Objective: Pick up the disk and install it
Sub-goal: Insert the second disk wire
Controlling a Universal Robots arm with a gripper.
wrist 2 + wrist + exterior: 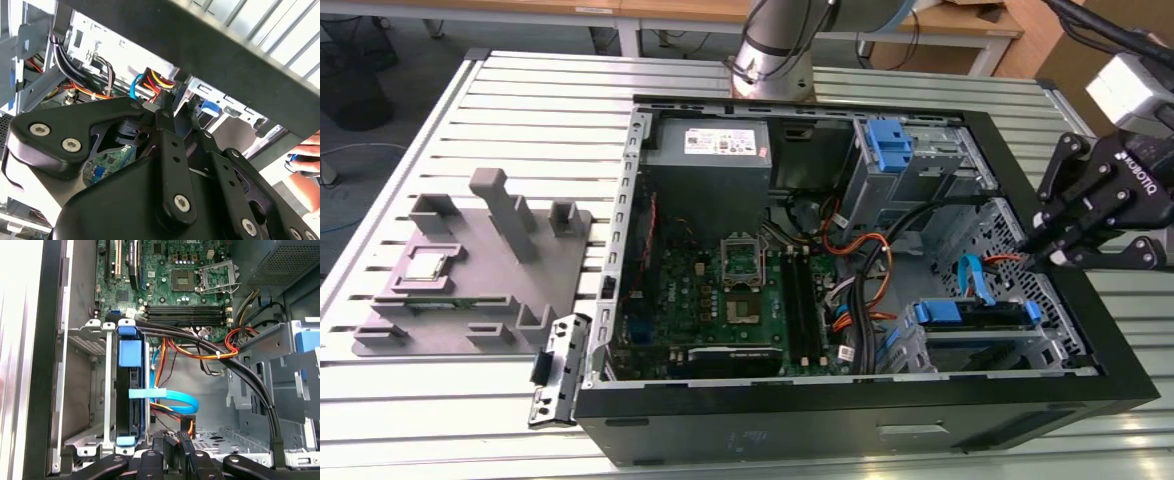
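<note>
The disk [970,313] already sits in its bay at the case's [854,420] four o'clock; the gripper [1051,262], fingers slightly apart and empty, hovers beside it, installation seemingly finished

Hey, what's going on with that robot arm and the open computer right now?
A robot arm is working on an open computer case lying on a slatted table. Its gripper hovers at the case's edge on the exterior view's right, just above the drive cage. The disk, with its blue bracket, already sits in that cage. The gripper's fingers are slightly apart and hold nothing.
</note>
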